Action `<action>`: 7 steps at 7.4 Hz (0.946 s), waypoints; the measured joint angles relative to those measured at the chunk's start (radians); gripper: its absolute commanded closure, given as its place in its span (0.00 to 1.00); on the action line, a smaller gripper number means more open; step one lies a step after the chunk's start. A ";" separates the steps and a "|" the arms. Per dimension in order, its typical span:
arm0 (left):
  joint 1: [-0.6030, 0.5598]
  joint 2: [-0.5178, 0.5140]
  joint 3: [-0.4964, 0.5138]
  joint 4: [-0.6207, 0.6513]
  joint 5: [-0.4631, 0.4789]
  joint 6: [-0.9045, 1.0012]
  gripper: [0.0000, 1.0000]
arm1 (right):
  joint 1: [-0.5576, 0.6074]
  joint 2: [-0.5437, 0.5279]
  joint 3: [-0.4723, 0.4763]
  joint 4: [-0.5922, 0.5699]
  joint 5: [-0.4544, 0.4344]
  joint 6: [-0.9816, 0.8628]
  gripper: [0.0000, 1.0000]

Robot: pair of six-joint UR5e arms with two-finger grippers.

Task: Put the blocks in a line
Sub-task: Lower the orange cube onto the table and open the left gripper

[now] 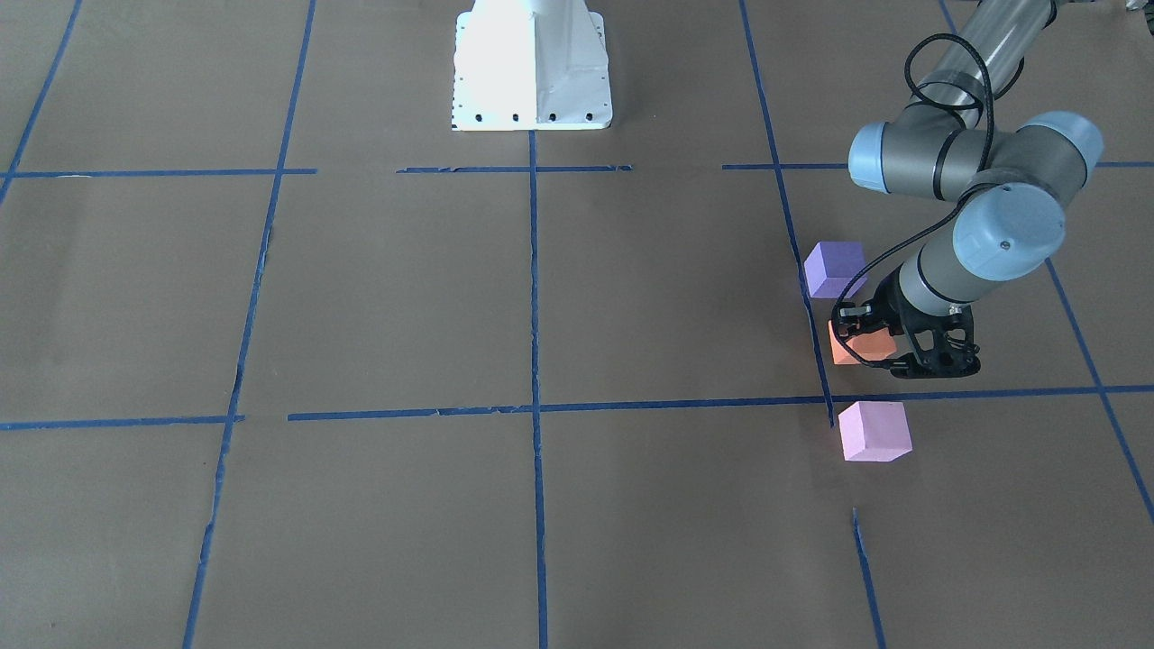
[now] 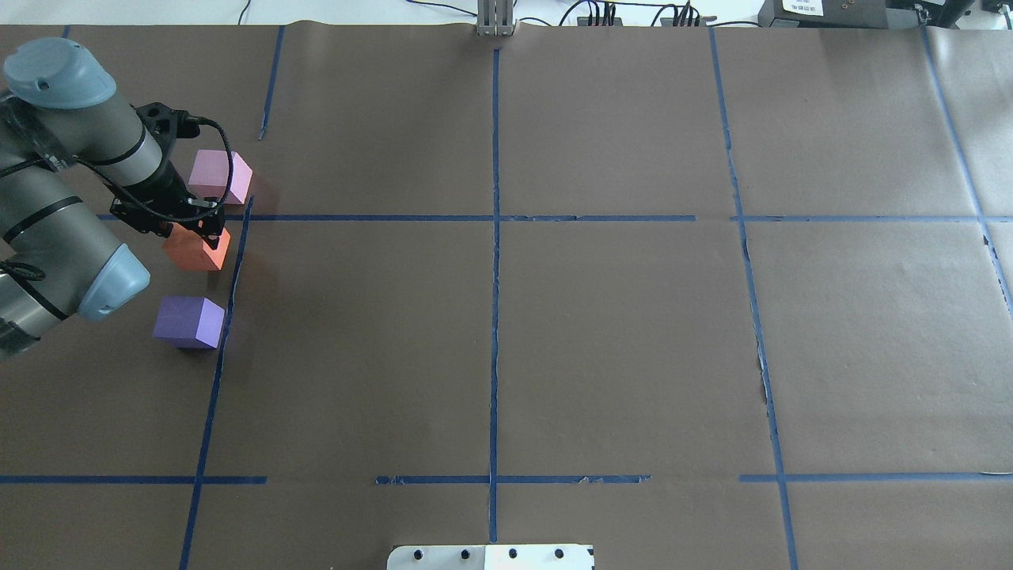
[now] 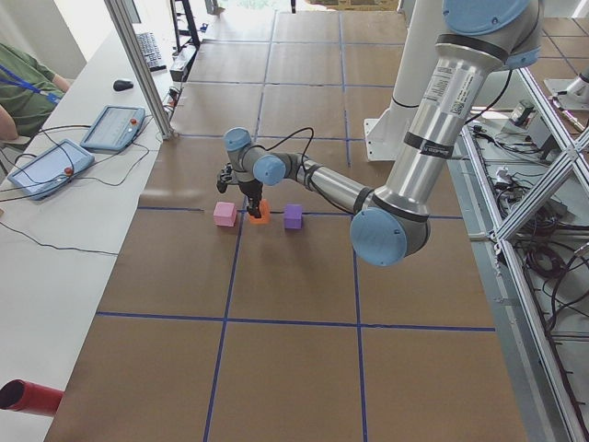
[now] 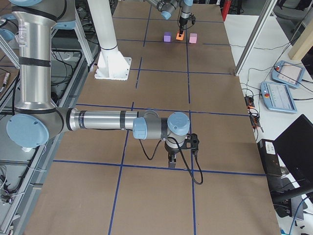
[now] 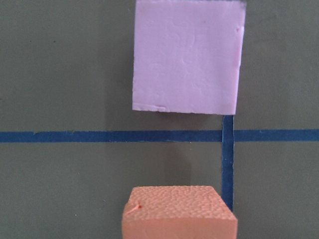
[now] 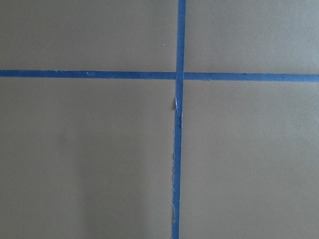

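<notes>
Three small foam cubes sit in a short row at the table's far left in the overhead view, along a strip of blue tape (image 2: pixel 229 285): the orange block (image 2: pixel 194 249) in the middle, the pink block (image 2: pixel 218 176) near it at 12 o'clock, and the purple block (image 2: pixel 188 321) near it at 6 o'clock, with gaps between them. All look matte and alike in size. The left gripper (image 2: pixel 192 229) hangs straight over the orange block, its fingers down at the block's sides; whether they press it or stand free, I cannot tell. The left wrist view adds what the others lack: the orange block's pitted side at 6 o'clock, the pink block's smoother face at 12 o'clock, and a tape line crossing between them. The right gripper (image 4: pixel 172 159) shows only in the exterior right view, pointing down over brown paper (image 4: pixel 161 88) well apart from the blocks, its fingers' state unclear. Its wrist view shows only a tape cross. The white base (image 1: pixel 532 72) stands at 12 o'clock in the front-facing view.
</notes>
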 measured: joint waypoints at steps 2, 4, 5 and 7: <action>0.002 0.001 0.004 -0.001 -0.005 0.001 0.00 | -0.001 0.000 0.000 0.000 0.000 0.000 0.00; 0.003 0.000 0.005 -0.002 -0.004 0.002 0.00 | -0.001 0.000 0.000 0.000 0.000 0.000 0.00; 0.003 0.000 0.006 -0.002 -0.004 0.003 0.00 | -0.001 0.000 0.000 0.000 0.000 0.000 0.00; 0.004 -0.001 0.004 -0.001 -0.004 0.003 0.00 | -0.001 0.000 0.000 0.000 0.000 0.000 0.00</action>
